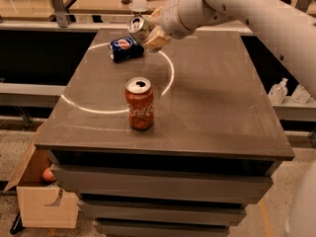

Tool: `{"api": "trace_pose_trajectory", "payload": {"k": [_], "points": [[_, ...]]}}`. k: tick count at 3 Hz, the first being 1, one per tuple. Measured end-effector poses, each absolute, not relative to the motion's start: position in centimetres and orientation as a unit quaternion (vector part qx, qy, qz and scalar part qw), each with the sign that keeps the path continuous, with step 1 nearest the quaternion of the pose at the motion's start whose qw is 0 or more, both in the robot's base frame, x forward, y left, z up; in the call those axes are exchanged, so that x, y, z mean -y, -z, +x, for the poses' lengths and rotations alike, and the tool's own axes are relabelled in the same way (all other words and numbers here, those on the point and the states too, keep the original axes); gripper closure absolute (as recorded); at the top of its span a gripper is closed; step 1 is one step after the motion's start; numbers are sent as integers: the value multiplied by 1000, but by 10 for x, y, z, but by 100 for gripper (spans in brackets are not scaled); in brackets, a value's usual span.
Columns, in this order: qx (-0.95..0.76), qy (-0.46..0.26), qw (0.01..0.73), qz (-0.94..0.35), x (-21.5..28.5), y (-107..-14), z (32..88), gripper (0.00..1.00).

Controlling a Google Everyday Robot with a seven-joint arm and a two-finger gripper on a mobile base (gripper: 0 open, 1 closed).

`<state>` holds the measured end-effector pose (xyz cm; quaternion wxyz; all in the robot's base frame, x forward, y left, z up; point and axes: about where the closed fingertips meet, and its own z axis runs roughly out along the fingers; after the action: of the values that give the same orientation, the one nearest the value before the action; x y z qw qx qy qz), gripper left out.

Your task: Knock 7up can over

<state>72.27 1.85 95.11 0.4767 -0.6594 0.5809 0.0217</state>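
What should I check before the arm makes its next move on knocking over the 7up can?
1. Gripper over the table's far left part: ok.
2. 7up can at the gripper: ok, tilted.
3. 7up can lying on the table: not ok.
4. Pepsi can clear of the landing spot: cannot tell; it lies on its side close by.
5. Coca-Cola can out of the way: ok, upright nearer the front.

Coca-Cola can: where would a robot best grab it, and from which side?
Around its mid-body, coming in level from the right, the arm's side: the Coca-Cola can stands upright and alone, its round sides free. The gripper is far back, by the tilted 7up can.
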Motion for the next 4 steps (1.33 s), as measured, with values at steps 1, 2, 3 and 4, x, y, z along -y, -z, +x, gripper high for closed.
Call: {"api": "trace_pose_trajectory", "payload": {"k": [1,2,3,4], "points": [[-507,6,396,-766,-47,-945,715,100],[-456,10,291,-841,-47,-917,683,100],[-438,5,231,-868,-47,-888,658,100],[-419,15,186,-888,-48,-869,642,84]]}}
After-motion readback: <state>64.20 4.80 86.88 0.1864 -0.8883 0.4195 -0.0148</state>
